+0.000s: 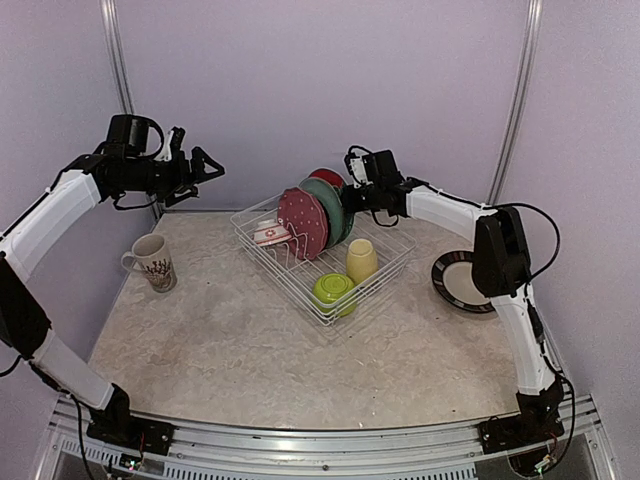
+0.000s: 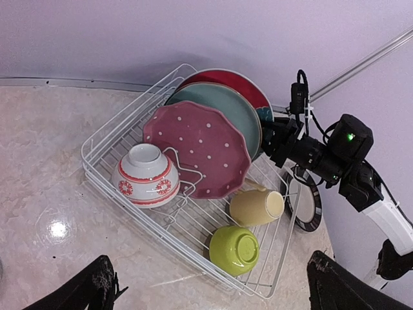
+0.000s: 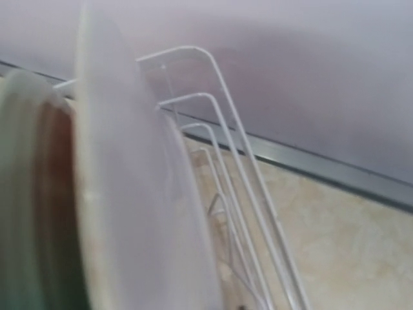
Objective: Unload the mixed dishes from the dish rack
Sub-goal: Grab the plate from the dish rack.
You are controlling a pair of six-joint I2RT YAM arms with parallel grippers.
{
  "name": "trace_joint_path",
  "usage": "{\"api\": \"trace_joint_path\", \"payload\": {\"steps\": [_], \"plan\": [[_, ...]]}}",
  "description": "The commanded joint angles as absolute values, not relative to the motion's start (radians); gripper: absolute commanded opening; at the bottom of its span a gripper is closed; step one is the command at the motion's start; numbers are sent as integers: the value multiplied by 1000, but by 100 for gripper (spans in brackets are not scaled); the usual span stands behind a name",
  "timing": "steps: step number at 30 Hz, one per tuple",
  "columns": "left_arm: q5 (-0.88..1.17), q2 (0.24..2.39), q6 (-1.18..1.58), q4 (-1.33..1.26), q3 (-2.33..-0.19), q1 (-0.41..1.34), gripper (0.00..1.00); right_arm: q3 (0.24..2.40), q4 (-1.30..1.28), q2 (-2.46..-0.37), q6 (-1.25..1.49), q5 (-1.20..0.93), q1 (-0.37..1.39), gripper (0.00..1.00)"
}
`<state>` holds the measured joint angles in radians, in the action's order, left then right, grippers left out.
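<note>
The dish rack (image 1: 275, 265) stands mid-table. Upright in it, front to back, are a pink-dotted plate (image 1: 303, 222), a teal plate (image 1: 328, 205) and a red plate (image 1: 328, 177). A small red-white bowl (image 2: 145, 174), a pale yellow cup (image 2: 256, 206) standing upside down and an upturned lime bowl (image 2: 234, 248) also sit inside. My right gripper (image 1: 352, 192) is at the right rim of the rear plates; its fingers are hidden, and its wrist view is filled by a blurred pale plate face (image 3: 142, 194). My left gripper (image 1: 205, 165) hangs open and empty, high at the left.
A patterned cream mug (image 1: 152, 262) stands on the table left of the rack. A dark-rimmed plate (image 1: 460, 282) lies flat to the rack's right, under the right arm. Bare rack prongs (image 3: 226, 129) rise behind the plates, with the back wall close behind.
</note>
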<state>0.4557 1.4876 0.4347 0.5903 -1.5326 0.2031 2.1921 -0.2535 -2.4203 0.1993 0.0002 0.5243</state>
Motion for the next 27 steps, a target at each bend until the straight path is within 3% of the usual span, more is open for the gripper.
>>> {"api": "trace_joint_path", "payload": {"steps": [1, 3, 20, 27], "plan": [[475, 1483, 445, 574, -1535, 194, 99, 2224, -276, -2424, 176, 2, 536, 11], [475, 1483, 445, 574, -1535, 192, 99, 2224, -283, -2413, 156, 2, 541, 0], [489, 1515, 453, 566, -1529, 157, 99, 2194, -377, -2191, 11, 352, 586, 0], [492, 1523, 454, 566, -1530, 159, 99, 2079, -339, -2049, 11, 473, 598, 0]]}}
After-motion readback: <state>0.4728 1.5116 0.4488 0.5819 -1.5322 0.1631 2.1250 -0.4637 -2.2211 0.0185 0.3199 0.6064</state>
